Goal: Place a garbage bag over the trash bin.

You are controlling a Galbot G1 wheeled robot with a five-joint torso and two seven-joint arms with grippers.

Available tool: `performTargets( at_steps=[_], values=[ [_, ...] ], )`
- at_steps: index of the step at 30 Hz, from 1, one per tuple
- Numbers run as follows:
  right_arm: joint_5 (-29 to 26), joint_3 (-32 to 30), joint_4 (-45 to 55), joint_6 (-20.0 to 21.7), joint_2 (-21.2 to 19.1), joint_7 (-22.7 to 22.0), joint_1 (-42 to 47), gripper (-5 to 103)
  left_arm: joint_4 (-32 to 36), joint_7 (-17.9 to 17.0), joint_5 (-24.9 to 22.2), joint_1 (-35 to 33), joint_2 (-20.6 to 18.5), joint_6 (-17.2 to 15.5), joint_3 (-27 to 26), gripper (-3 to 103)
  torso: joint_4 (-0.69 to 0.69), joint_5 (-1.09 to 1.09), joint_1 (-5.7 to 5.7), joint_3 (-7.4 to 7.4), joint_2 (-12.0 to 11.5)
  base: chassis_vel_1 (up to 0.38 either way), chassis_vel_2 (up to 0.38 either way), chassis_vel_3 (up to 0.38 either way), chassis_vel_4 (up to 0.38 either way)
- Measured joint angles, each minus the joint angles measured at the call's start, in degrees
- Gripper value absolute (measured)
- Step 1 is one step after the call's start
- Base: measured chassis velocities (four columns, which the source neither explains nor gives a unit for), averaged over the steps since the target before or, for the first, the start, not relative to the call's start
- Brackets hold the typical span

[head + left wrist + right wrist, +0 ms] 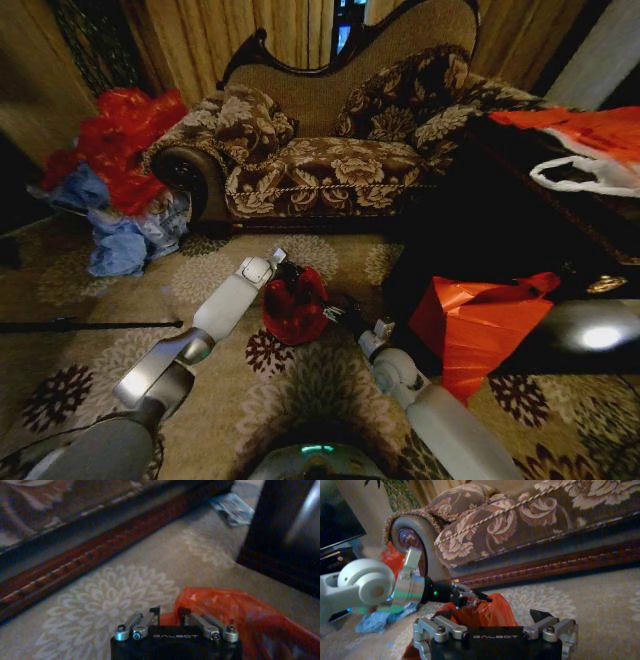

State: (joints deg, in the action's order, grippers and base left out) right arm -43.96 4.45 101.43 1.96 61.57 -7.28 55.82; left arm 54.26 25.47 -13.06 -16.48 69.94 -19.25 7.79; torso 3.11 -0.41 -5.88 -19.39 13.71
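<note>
Red, shiny, crinkly plastic, the small garbage bag (295, 305) sits on the patterned carpet (300, 390) before the floral sofa (330, 150), between both arms. It looks light, limp and slippery, best pinched at its top hem. The left gripper (467, 599) appears pressed together on that hem; the right gripper (492, 620), beside the bag, stands spread.

Garbage bag (295, 305): thin glossy crinkled plastic. Sofa (330, 150): woven floral cloth. Carpet (120, 290): matt pile.
</note>
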Motion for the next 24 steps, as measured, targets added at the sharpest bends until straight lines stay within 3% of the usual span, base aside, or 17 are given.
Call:
performTargets(
  at_steps=[4,5,7,9,11,12,15,16,19,24],
  values=[
    [-0.07,-0.14,0.22,0.00,-0.20,-0.28,0.12,100,0.78,-5.51,-4.53,-1.64,0.09,3.87,-1.37,39,0.01,0.00,0.00,0.00,0.00,0.000,0.000,0.000,0.000],
    [-0.07,-0.14,0.22,0.00,-0.20,-0.28,0.12,100,0.78,-5.51,-4.53,-1.64,0.09,3.87,-1.37,39,0.01,0.00,0.00,0.00,0.00,0.000,0.000,0.000,0.000],
    [-0.19,-0.17,0.22,0.00,-0.22,-0.34,0.04,100,2.00,-7.42,-6.69,-2.65,-0.43,5.52,-2.72,55,0.01,0.00,0.00,0.00,0.00,0.000,0.000,0.000,0.000],
    [-0.38,-0.26,0.22,0.00,-0.22,-0.39,-0.07,100,2.43,-7.71,-7.22,-2.90,-0.56,5.98,-3.27,55,0.00,0.01,0.00,0.00,0.00,0.000,0.000,0.000,0.000],
    [-2.08,-0.84,0.17,0.15,-0.23,-0.36,-0.75,100,4.84,-8.84,-9.72,-4.01,-1.34,7.47,-5.32,66,0.00,0.00,0.00,0.00,0.00,0.000,0.000,0.000,0.000],
    [-2.08,-0.84,0.17,0.15,-0.23,-0.36,-0.75,100,4.84,-8.84,-9.72,-4.01,-1.34,7.47,-5.32,66,0.00,0.00,0.00,0.00,0.00,0.000,0.000,0.000,0.000],
    [-6.50,-1.22,-0.75,0.84,-0.37,0.54,-2.47,100,8.73,-9.85,-12.74,-5.47,-2.93,7.72,-7.15,82,0.01,0.01,0.00,0.00,0.00,0.000,0.000,0.000,0.000],
    [-6.50,-1.22,-0.75,0.84,-0.37,0.54,-2.47,100,8.73,-9.85,-12.74,-5.47,-2.93,7.72,-7.15,82,0.01,0.01,0.00,0.00,0.00,0.000,0.000,0.000,0.000],
    [-8.09,-1.23,-2.18,1.28,-0.53,1.74,-4.04,100,11.95,-10.29,-16.08,-7.43,-5.29,7.18,-7.24,97,0.00,0.01,0.00,0.00,0.00,0.000,0.000,0.000,0.000],
    [-8.76,-0.89,-2.40,1.55,-0.77,2.13,-4.38,100,12.63,-8.48,-14.65,-9.38,-6.35,5.70,-7.42,100,0.01,-0.01,0.00,0.00,0.00,0.000,0.000,0.000,0.000]
  ],
)
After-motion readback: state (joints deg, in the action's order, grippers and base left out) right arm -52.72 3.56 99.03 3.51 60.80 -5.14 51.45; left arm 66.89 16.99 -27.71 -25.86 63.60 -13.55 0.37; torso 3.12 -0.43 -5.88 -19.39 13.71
